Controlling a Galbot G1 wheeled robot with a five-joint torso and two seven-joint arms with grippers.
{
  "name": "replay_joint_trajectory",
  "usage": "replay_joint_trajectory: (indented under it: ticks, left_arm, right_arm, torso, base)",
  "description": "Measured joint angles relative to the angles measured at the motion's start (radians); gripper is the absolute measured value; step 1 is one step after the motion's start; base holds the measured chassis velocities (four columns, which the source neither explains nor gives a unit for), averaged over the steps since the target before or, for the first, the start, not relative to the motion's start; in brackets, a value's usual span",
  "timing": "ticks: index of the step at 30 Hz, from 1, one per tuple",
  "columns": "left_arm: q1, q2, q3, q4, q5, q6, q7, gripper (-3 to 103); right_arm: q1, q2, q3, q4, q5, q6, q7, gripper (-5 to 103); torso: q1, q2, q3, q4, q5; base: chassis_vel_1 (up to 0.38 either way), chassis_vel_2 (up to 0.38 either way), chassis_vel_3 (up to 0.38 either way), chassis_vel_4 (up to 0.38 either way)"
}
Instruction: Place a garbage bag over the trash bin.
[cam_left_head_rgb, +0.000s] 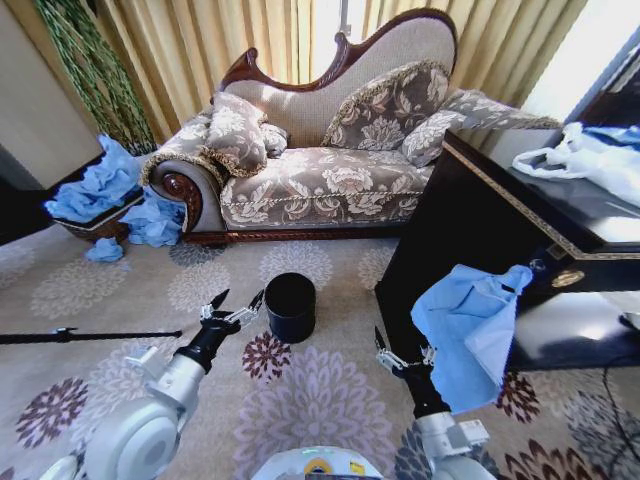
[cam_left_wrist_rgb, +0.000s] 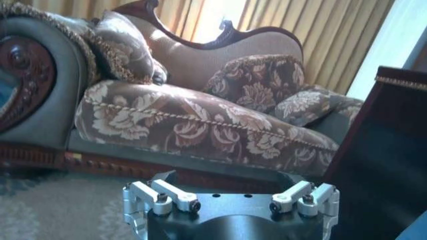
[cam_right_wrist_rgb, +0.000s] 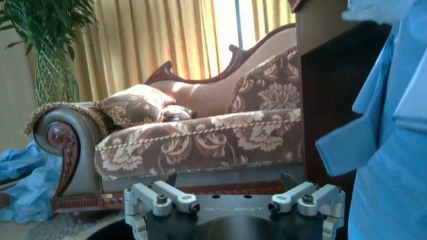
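Note:
The trash bin, small, black and round, stands on the patterned carpet in front of the sofa. My left gripper hovers just to its left with its fingers open and nothing in them; the left wrist view has this gripper facing the sofa. The garbage bag, a light-blue sheet, hangs over the front edge of the black table. My right gripper is open beside the bag's lower left edge. In the right wrist view the garbage bag hangs to one side of the open gripper, not between its fingers.
A floral sofa fills the back. A wicker basket holding a bunch of blue bags sits at the left. A white plastic bag lies on the black table. A black rod lies on the floor.

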Motion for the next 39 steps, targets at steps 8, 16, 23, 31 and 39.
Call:
replay_joint_trajectory:
  ticks: [8,16,23,31,39]
  left_arm:
    - [-0.032,0.024,0.034,0.013,-0.154,0.016,0.006,100]
    - [-0.130,0.102,0.107,0.033,-0.466,0.065,-0.008,100]
    - [-0.308,0.117,0.267,0.039,-0.697,0.123,-0.155,100]
    - [-0.606,0.158,0.474,0.149,-0.873,0.130,-0.229,100]
    - [-0.920,0.143,0.669,0.302,-1.002,0.126,-0.267,100]
  right_arm:
    - [-0.008,-0.003,0.002,0.017,0.012,0.000,0.003,100]
    - [0.028,-0.036,-0.054,-0.057,0.004,0.000,0.000,100]
    - [0.062,-0.049,-0.096,-0.129,-0.012,0.013,0.008,100]
    - [0.119,-0.028,-0.069,-0.175,-0.029,0.021,0.020,100]
    - [0.155,-0.032,-0.046,-0.199,-0.030,0.022,0.031,100]
  torso:
    - [0.000,0.000,0.000,0.0002,0.0000]
    - [0.000,0.000,0.000,0.0000,0.0001]
    - [0.000,0.000,0.000,-0.0007,0.0001]
    - [0.000,0.000,0.000,0.0001,0.0002]
    - [0.000,0.000,0.000,0.0002,0.0002]
  base:
    - [0.000,0.000,0.000,0.000]
    - [0.000,0.000,0.000,0.000]
    - [0.000,0.000,0.000,0.000]
    - [0.000,0.000,0.000,0.000]
    - [0.000,0.000,0.000,0.000]
